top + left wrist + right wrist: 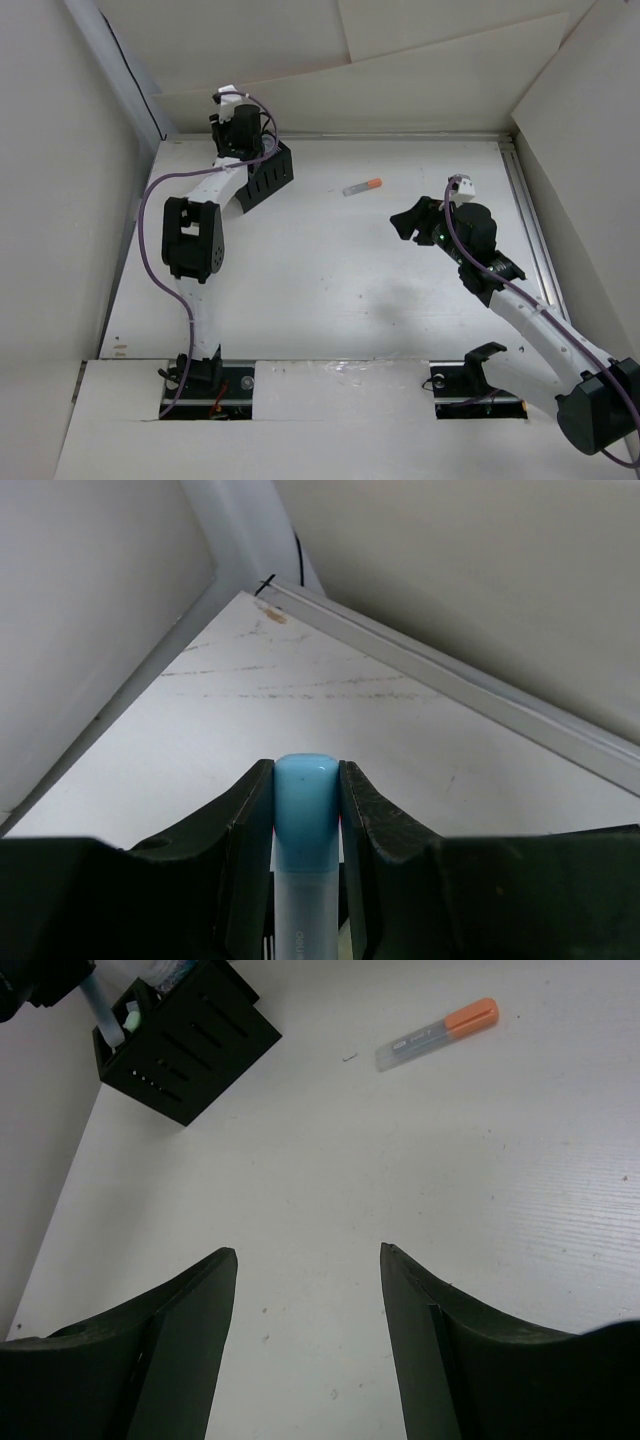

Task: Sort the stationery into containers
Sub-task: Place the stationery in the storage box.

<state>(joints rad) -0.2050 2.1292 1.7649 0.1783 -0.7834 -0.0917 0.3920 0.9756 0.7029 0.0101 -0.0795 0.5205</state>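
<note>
My left gripper is shut on a light blue marker, which stands between its fingers. In the top view the left gripper hangs over the far left side of the black slotted organiser. In the right wrist view the blue marker hangs over the organiser, and a pale green stick stands inside. A grey marker with an orange tip lies on the table to the right of the organiser; it also shows in the right wrist view. My right gripper is open and empty above bare table.
White walls enclose the table on the left, back and right. A raised rail runs along the back edge close to the left gripper. The right gripper hovers at mid-right, short of the grey marker.
</note>
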